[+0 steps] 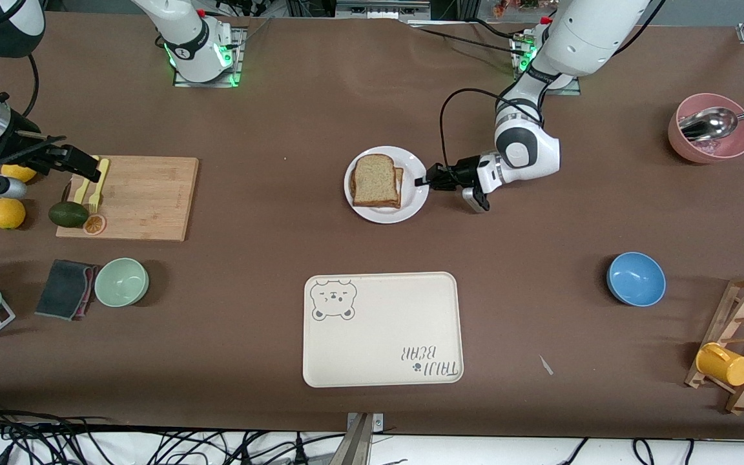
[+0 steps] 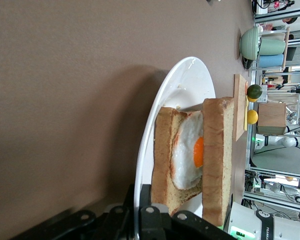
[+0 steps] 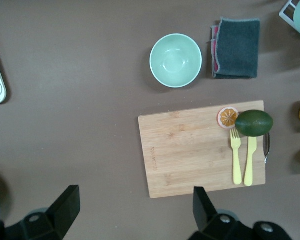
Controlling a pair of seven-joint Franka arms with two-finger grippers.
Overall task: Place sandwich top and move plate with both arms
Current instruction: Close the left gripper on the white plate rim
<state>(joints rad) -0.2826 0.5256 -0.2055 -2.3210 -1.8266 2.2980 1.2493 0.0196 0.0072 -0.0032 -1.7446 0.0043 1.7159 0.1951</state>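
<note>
Front view shows the sandwich top (image 1: 375, 178) lying flat as the upper slice of a stacked sandwich on the plate (image 1: 411, 208), which sits near the middle of the table, farther from the front camera than the cream bear-print tray (image 1: 382, 329). From this height only bread is visible; the left wrist view, looking in low from the plate's edge, reveals a fried egg (image 2: 190, 150) with an orange yolk sandwiched between the sandwich top (image 2: 216, 160) and a lower bread slice (image 2: 162, 155). The left gripper (image 1: 421, 181) sits at the plate's rim on the side toward the left arm's end of the table, its jaws pinched shut on that rim, and the left wrist view shows the white rim (image 2: 146, 150) running straight into the gripper's black body. The right gripper (image 1: 91, 169) hangs over the wooden cutting board (image 1: 146, 197) toward the right arm's end of the table, waiting. The right wrist view shows its fingers (image 3: 65, 205) spread wide with nothing between them, above the board (image 3: 190, 150), which carries a yellow fork (image 3: 236, 156), a yellow knife (image 3: 249, 160), an avocado (image 3: 254, 123) and an orange slice (image 3: 227, 117). A mint bowl (image 3: 175, 60) and a dark folded cloth (image 3: 235, 48) lie near the board, nearer the front camera.
</note>
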